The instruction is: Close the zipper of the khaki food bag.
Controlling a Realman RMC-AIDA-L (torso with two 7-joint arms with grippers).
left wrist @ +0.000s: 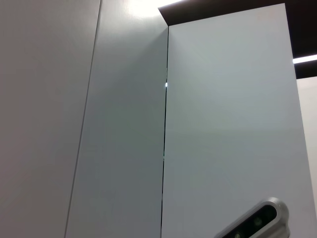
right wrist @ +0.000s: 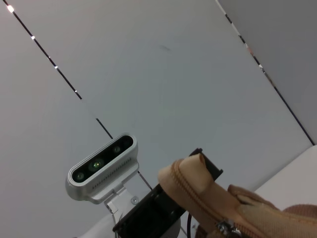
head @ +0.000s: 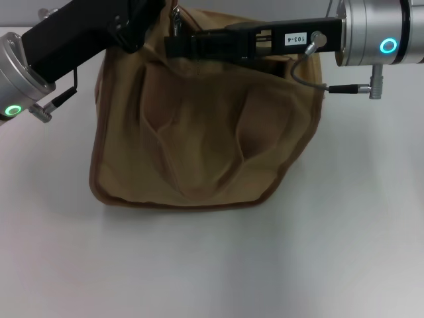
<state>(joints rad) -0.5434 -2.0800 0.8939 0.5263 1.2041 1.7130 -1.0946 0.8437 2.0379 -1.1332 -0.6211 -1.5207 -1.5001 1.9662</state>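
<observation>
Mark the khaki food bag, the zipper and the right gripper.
khaki food bag (head: 199, 139): head view, front panel.
zipper (right wrist: 190, 198): right wrist view, teeth line near the raised end.
right gripper (head: 173, 45): head view, black tip at the bag's top edge.

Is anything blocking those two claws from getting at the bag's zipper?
Nothing visible. Both the left gripper and the right gripper are already at the top edge of the khaki food bag, beside the silver pull tab.

Pale wall panels (left wrist: 223, 139), white tabletop (head: 212, 265)
</observation>
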